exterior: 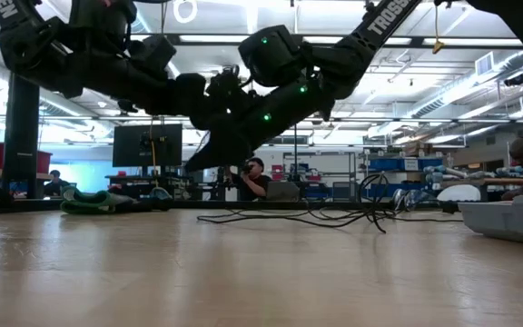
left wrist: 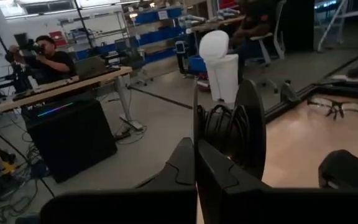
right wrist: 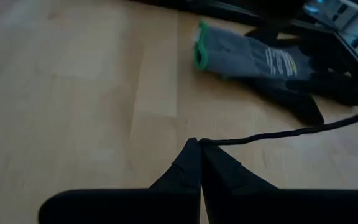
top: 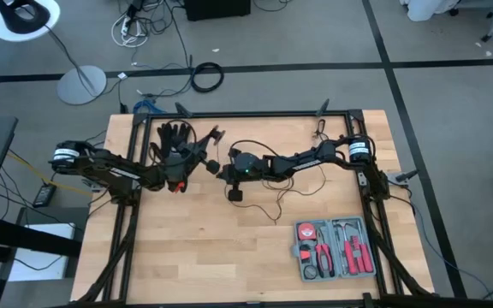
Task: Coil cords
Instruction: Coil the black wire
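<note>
The cord is a thin black wire [top: 274, 204] lying in loose loops on the wooden table. Part of it is wound on a small round black disc [left wrist: 229, 127] with two flat rims. My left gripper [top: 198, 162] is shut on the disc, above the table's middle left. My right gripper [top: 223, 172] is close beside it, shut on the wire. A grey glove [right wrist: 272, 59] with a green cuff lies flat on the table behind them. My left gripper pinches one thin rim of the disc [left wrist: 195, 124] between its two shut fingers, which come at it level. The disc stands on edge beyond the fingertips, clear of the table, with the wound wire [left wrist: 219, 127] showing between its two rims. My right gripper pinches the wire [right wrist: 205, 142] at the very tips of its two fingers, slanting down from the table's right side. The fingers lie across the wire. From the pinch one strand runs off sideways [right wrist: 291, 132], held above the table.
A grey tray of pliers and other tools [top: 334, 250] sits at the near right. The black frame rails [top: 255, 115] run along the table's edges. Bare wood lies in front of both grippers. People work at benches in the room beyond.
</note>
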